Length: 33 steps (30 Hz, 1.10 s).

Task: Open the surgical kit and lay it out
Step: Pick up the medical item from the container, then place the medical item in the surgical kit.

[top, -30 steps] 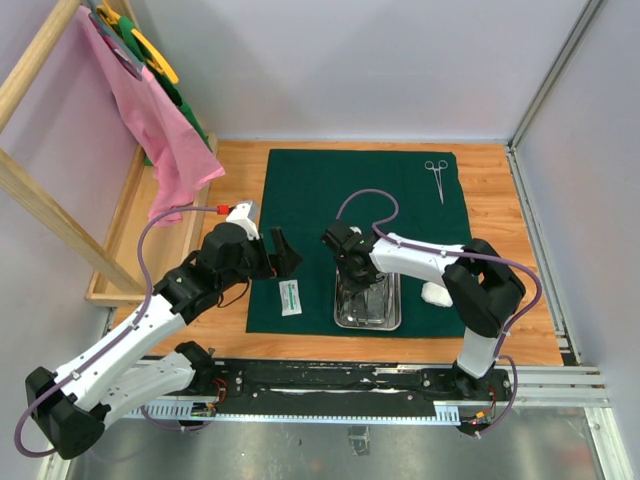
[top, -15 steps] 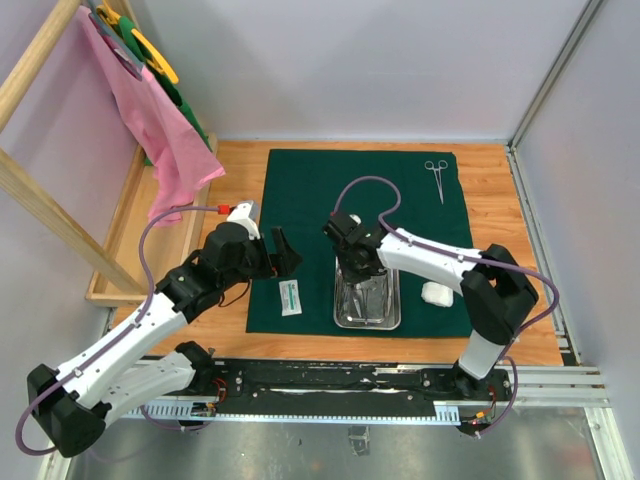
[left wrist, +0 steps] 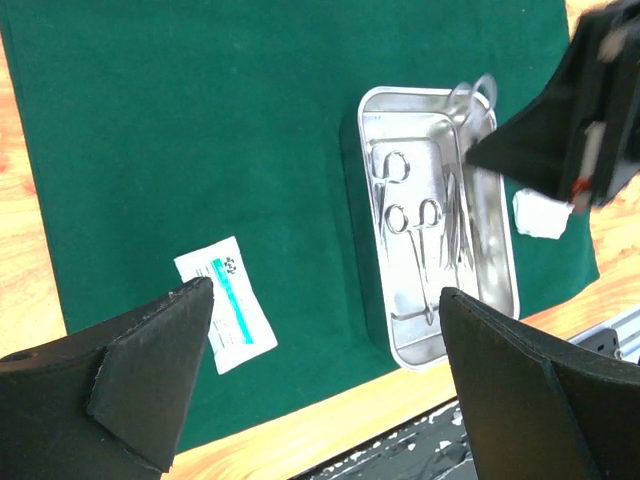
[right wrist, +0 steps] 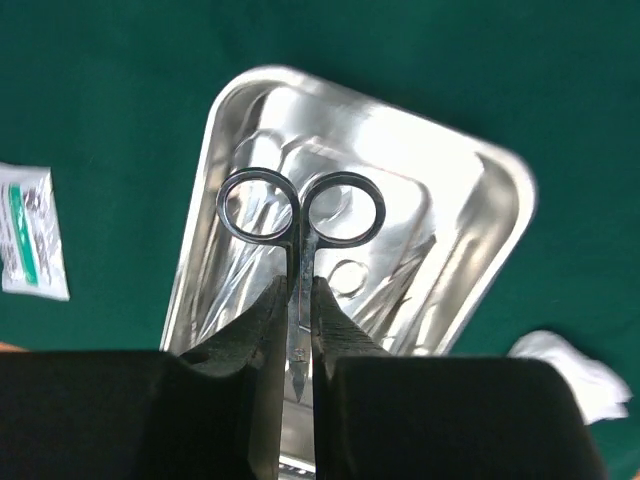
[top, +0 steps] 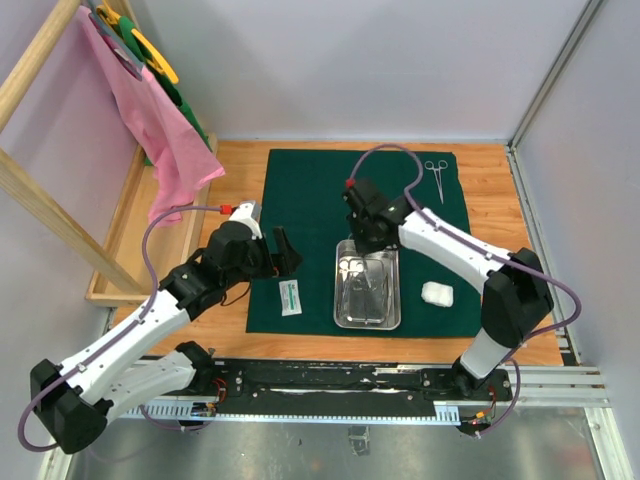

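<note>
Two arms reach over the dark green cloth (top: 310,200), which lies spread flat on the wooden table (top: 495,230). The right gripper (right wrist: 298,285) hangs above the far end of the steel tray (top: 368,325), its fingers pressed together on the shank of a slim scissor-like clamp (right wrist: 301,255). The clamp's two finger rings stick out beyond the fingertips, and it is lifted clear of the tray. The tray sits on the near half of the cloth, right of centre, and holds more ring-handled instruments (left wrist: 415,225) lying lengthwise; how many there are is hard to tell against the shine. A second clamp (top: 436,178) lies alone at the far right corner of the cloth. The small white packet (top: 291,297) with green print rests flat on the cloth just left of the tray, apart from it. The white gauze wad (top: 437,293) lies on the cloth to the tray's right, near the cloth's right edge. The left gripper (left wrist: 325,290) hovers over the left edge of the cloth beside the packet, its fingers spread wide and holding nothing.
</note>
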### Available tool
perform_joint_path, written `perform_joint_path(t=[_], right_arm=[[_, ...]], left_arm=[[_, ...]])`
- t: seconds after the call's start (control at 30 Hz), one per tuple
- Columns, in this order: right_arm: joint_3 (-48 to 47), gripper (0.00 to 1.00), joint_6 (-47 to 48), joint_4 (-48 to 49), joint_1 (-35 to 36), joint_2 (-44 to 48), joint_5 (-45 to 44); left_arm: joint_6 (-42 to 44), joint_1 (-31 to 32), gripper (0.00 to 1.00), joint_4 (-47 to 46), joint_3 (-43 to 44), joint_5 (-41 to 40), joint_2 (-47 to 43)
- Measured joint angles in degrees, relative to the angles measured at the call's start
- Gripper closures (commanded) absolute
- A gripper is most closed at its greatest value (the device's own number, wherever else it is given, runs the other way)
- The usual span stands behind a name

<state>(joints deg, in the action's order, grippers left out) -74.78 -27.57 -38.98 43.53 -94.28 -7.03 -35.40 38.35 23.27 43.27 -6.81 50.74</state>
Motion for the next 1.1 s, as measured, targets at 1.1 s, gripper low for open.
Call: perform_joint_path(t=[1.1], right_arm=[[-51.74, 0.87, 21.51, -0.5, -36.22, -47.21, 8.11]], left_arm=[[1.14, -2.32, 0.01, -9.46, 1.4, -0.5, 19.32]])
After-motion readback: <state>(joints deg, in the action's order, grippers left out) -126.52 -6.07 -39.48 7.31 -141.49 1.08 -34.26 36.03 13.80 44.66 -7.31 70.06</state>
